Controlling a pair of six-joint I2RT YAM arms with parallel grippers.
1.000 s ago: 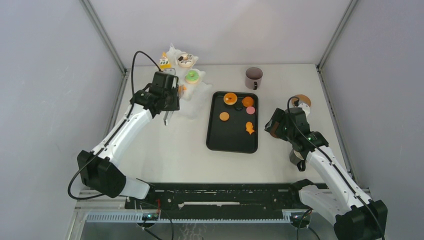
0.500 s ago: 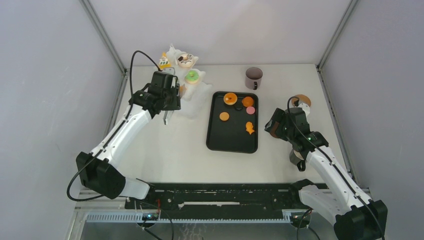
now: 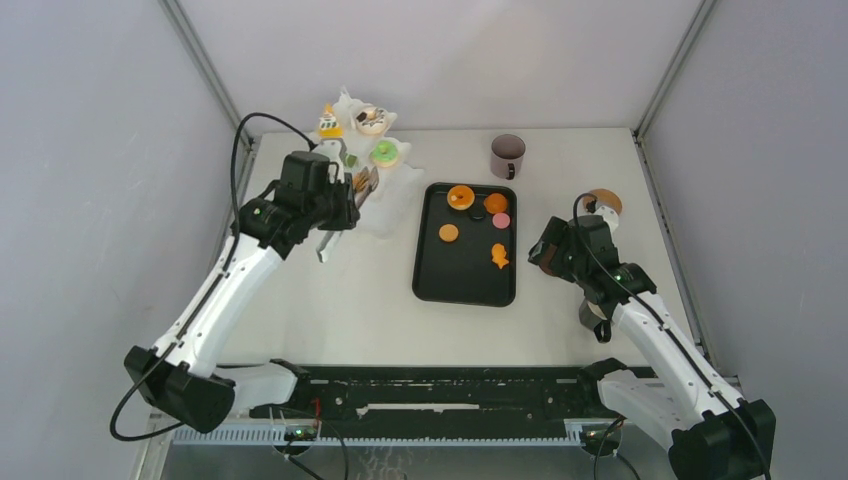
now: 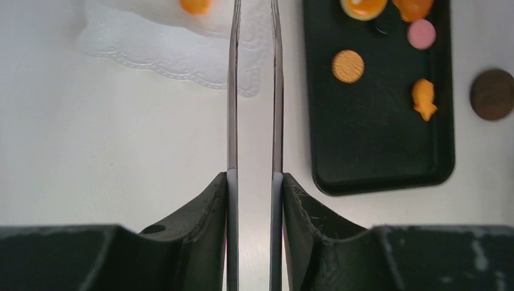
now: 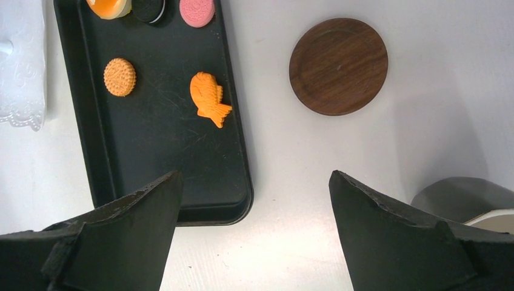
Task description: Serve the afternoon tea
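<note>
Vs half a sec ago: L arm has risen and pulled back, away from the white stand (image 3: 383, 195). R arm, black tray (image 4: 376, 151) and pastries haven't moved.

L gripper (image 4: 254, 18): fingers near parallel w/ only a narrow slit btwn them. Bare table shows through the slit; metal tongs held. The stand's lacy bottom rim lies ahead of the tips, w/ an orange pastry (image 4: 195, 5) on it just L of them. The tray is off to the R of the jaws, carrying a round cookie (image 4: 348, 65), a pink cookie (image 4: 421, 33) and a fish pastry (image 4: 423, 98). More pastries sit on the stand's upper tiers, incl. a green doughnut (image 3: 385, 153).

R gripper (image 5: 254, 176): fingers spread wide, empty, clear of everything. The tray's near R corner is ahead-L of the jaws. A brown coaster (image 5: 337, 65) is ahead of the gap, slightly R. One mug (image 3: 507, 155) stands far ahead, past the tray. A second dark mug (image 3: 592, 318) sits behind the jaws by the forearm.
</note>
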